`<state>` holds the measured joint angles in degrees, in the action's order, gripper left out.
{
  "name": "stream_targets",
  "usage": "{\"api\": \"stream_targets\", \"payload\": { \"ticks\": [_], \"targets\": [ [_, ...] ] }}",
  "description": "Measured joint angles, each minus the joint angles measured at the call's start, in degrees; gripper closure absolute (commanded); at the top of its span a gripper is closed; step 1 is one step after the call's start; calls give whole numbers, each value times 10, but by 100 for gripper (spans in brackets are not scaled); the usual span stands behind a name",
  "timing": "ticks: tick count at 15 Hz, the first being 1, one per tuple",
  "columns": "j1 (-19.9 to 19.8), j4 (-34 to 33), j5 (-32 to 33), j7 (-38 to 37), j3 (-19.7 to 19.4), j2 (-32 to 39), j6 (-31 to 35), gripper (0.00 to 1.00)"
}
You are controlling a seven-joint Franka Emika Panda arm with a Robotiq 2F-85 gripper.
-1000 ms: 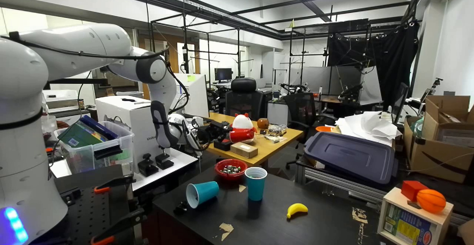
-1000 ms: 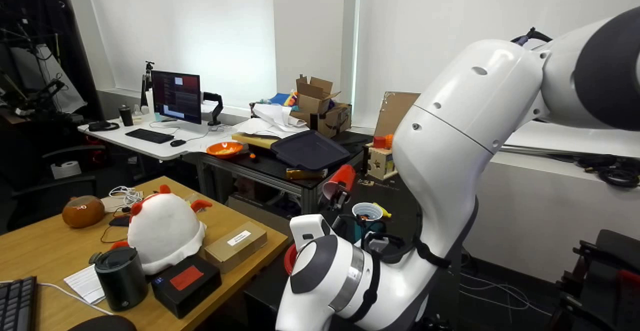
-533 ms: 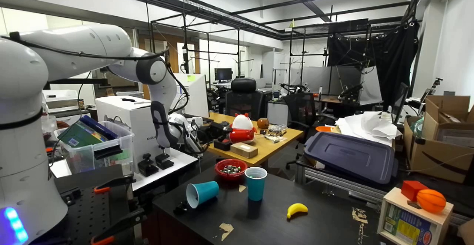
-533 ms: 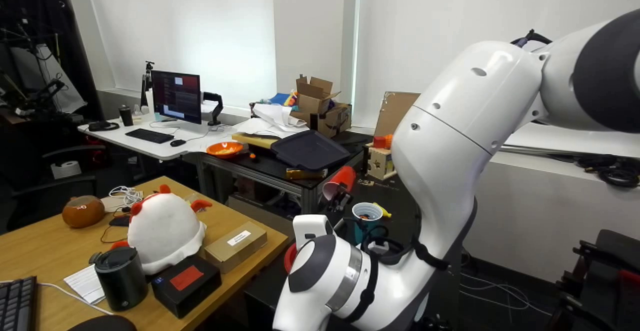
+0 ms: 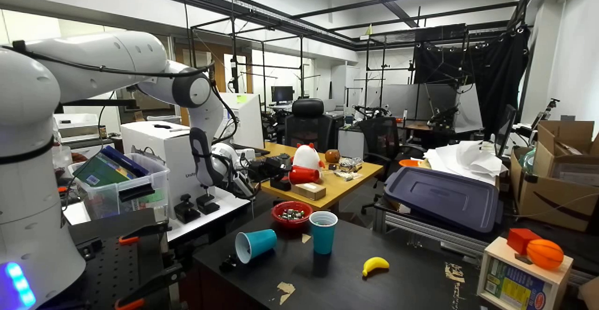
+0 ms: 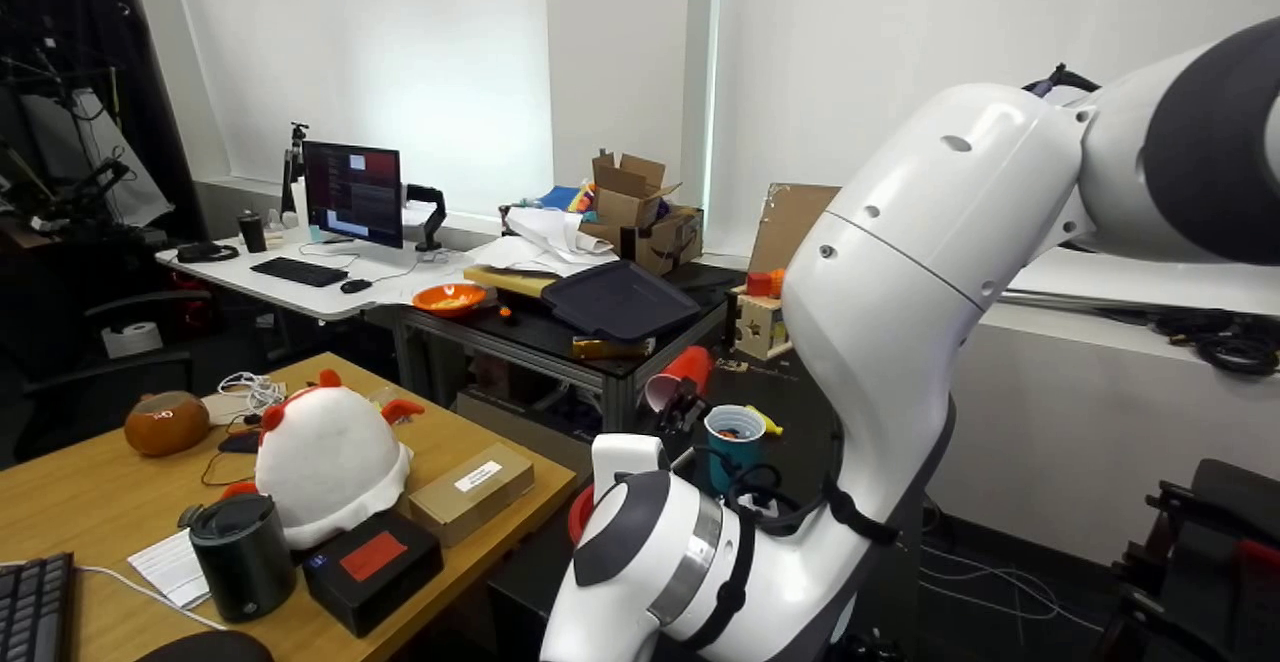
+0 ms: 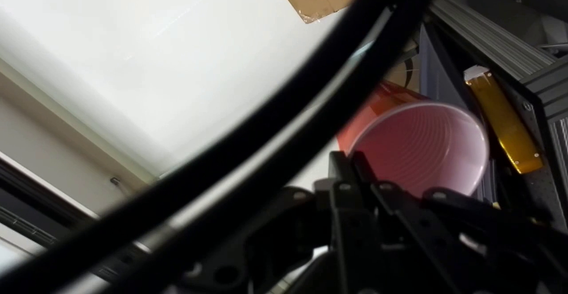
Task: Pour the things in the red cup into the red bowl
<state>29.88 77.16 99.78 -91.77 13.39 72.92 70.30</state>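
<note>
Red cup (image 5: pixel 305 175) a touch lower than a moment ago, pour seemingly done.

It's tipped on its side, higher than the red bowl (image 5: pixel 292 225); the gripper (image 7: pixel 350 155) has its jaws clenched on the rim. The bits (image 5: pixel 292 214) in the red bowl haven't stirred, and what shows inside the cup is bare, so I'd guess little remains to pour.

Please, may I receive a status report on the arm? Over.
Gripper shut on red cup at rim. Cup tipped sideways, no pieces visible inside. Small pieces in red bowl. Possible obstacle: upright teal cup beside bowl.
</note>
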Motion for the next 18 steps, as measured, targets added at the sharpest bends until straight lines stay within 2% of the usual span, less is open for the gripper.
{"api": "stream_targets", "payload": {
  "ticks": [8,18],
  "targets": [
    [2,0,3,-19,-4,0,3,99],
    [-1,0,3,-19,-5,0,61,99]
  ]
}}
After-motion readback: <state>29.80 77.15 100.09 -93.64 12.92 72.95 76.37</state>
